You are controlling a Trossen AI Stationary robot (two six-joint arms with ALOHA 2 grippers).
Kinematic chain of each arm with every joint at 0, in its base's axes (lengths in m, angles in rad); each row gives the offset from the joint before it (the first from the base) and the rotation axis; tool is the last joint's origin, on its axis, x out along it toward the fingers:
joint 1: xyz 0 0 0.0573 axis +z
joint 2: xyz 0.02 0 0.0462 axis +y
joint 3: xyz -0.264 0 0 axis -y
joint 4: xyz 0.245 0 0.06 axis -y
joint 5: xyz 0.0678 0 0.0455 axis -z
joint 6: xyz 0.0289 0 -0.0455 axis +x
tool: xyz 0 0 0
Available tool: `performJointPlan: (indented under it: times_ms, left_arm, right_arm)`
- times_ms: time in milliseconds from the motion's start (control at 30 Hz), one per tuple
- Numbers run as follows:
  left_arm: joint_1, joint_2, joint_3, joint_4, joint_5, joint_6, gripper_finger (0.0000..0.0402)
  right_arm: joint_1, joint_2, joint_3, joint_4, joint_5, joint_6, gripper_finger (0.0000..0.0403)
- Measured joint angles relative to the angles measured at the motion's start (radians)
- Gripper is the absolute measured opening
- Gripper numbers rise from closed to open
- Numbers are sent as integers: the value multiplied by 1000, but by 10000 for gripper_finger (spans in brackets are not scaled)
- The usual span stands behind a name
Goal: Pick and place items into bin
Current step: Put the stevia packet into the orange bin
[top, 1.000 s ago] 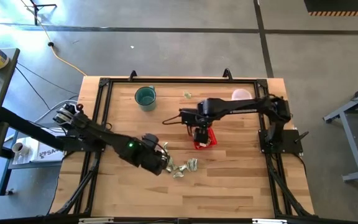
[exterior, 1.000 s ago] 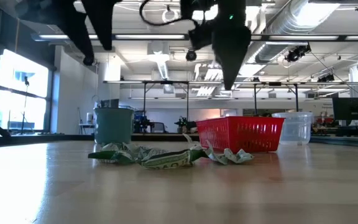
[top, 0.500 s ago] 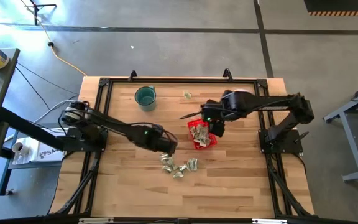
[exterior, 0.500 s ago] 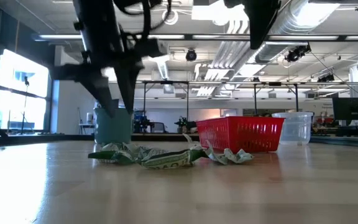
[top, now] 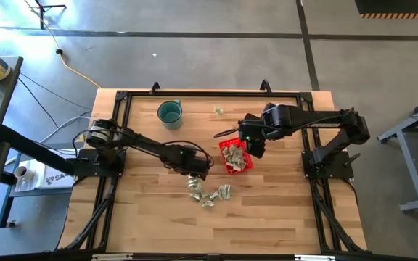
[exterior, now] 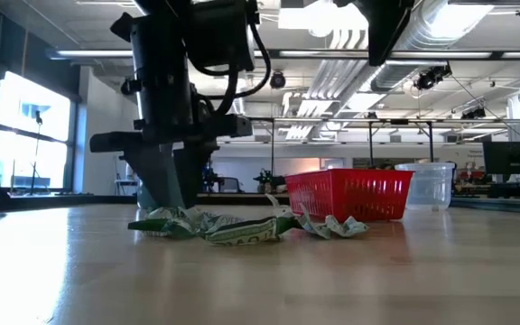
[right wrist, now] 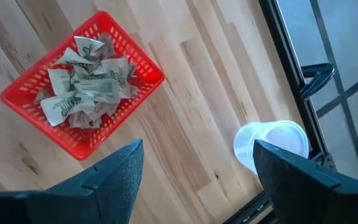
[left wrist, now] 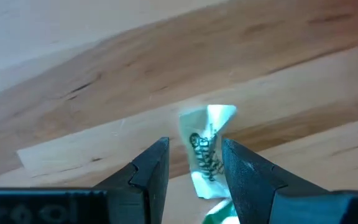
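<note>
My left gripper (top: 198,168) (left wrist: 194,155) is open and low over the far end of the wrapper pile (top: 209,193) (exterior: 242,226). Its fingers stand on either side of one green-and-white wrapper (left wrist: 207,146) that lies on the wood. In the low view its fingers (exterior: 170,194) reach down almost to the table. The red basket (top: 236,156) (right wrist: 143,79) (exterior: 350,194) stands right of the pile and holds several wrappers. My right gripper (top: 252,143) (right wrist: 194,186) is wide open, raised above the basket's right side. One stray wrapper (top: 219,110) lies near the far edge.
A teal cup (top: 170,114) stands at the far left, partly behind my left arm in the low view. A clear plastic cup (top: 281,110) (right wrist: 272,146) (exterior: 427,185) stands far right, beside the black frame rail (right wrist: 291,68). Bare wood lies along the near edge.
My left gripper has swung from the pile's left side toward the right and far edge, and has come down over the pile's far end. My right gripper has risen from above the basket and drawn back toward the right edge. The pile and basket have stayed put.
</note>
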Motion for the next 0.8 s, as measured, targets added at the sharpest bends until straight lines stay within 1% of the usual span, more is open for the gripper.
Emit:
performJointPlan:
  times_ms: [200, 267, 367, 567, 633, 700, 800]
  left_arm:
    - [0, 33, 2, 8, 33, 48, 181]
    - [0, 33, 2, 7, 34, 48, 170]
    - [0, 33, 1, 1, 11, 59, 134]
    - [13, 32, 2, 38, -8, 100, 25]
    - [13, 30, 4, 60, -13, 102, 21]
    - [13, 29, 23, 105, -9, 137, 27]
    - [13, 27, 99, 149, -1, 217, 37]
  right_arm:
    - [-3, 0, 0, -8, 3, 14, 293]
    - [-4, 0, 0, -28, 3, 26, 293]
    - [-4, 0, 0, -54, 21, 38, 293]
    - [25, -16, 0, -58, 63, 63, 293]
    - [42, -34, -1, -58, 89, 85, 293]
    - [64, -62, -1, -58, 128, 113, 293]
    - [101, -119, -1, -59, 184, 150, 293]
